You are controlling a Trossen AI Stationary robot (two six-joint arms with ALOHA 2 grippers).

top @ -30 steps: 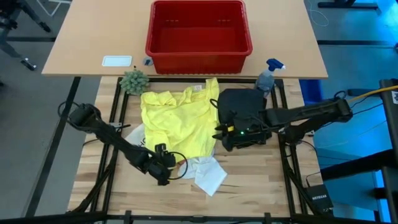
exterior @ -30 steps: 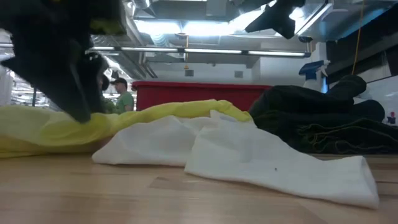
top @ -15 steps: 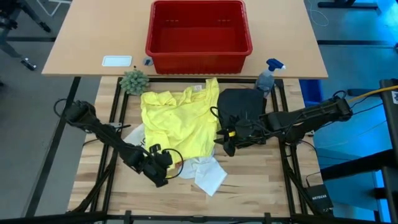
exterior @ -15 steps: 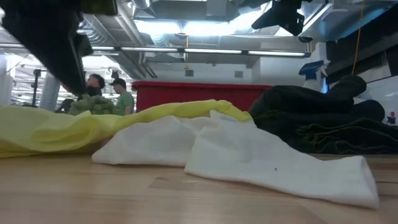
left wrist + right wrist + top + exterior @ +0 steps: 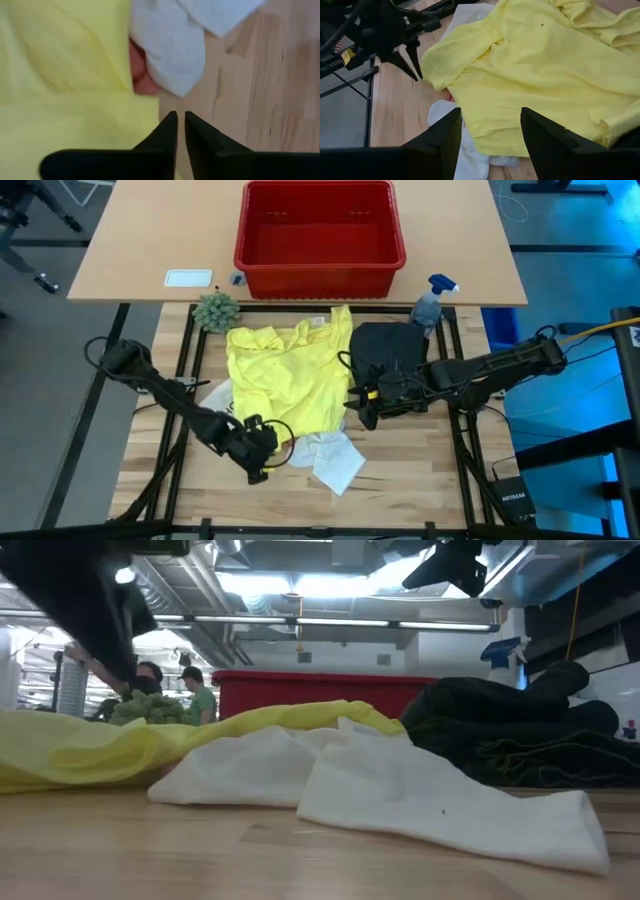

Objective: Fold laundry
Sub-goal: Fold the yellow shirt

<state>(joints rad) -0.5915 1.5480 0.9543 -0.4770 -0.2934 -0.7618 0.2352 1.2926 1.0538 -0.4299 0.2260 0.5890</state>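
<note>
Laundry lies spread over the slatted wooden desk (image 5: 400,470). Yellow T-shirt (image 5: 290,375) is rumpled in the middle, collar toward the far side. Dark trousers (image 5: 385,345) sit folded just beside its right edge; in the low view they form a dark stack (image 5: 520,735) behind the white cloth. White cloth (image 5: 335,460) lies at the shirt's near hem, partly tucked under it, one corner pointing toward the near edge of the desk. Sliver of pink cloth (image 5: 142,75) shows in the left wrist view, wedged between yellow hem and white cloth.

Left gripper (image 5: 258,463) is low over the desk at the near left corner of the shirt, just beside the white cloth. Its fingers (image 5: 170,132) are nearly together, only a thin slit between them, and nothing is caught there; tips point at bare wood next to the hem.

Right gripper (image 5: 362,402) hovers at the shirt's right edge, in front of the trousers. Its fingers (image 5: 545,132) stand moderately apart, holding nothing, yellow fabric below them.

Red basket (image 5: 320,225) stands on the lighter tabletop beyond, a small green plant (image 5: 215,308) and a spray bottle (image 5: 432,298) near the far corners of the work area.
</note>
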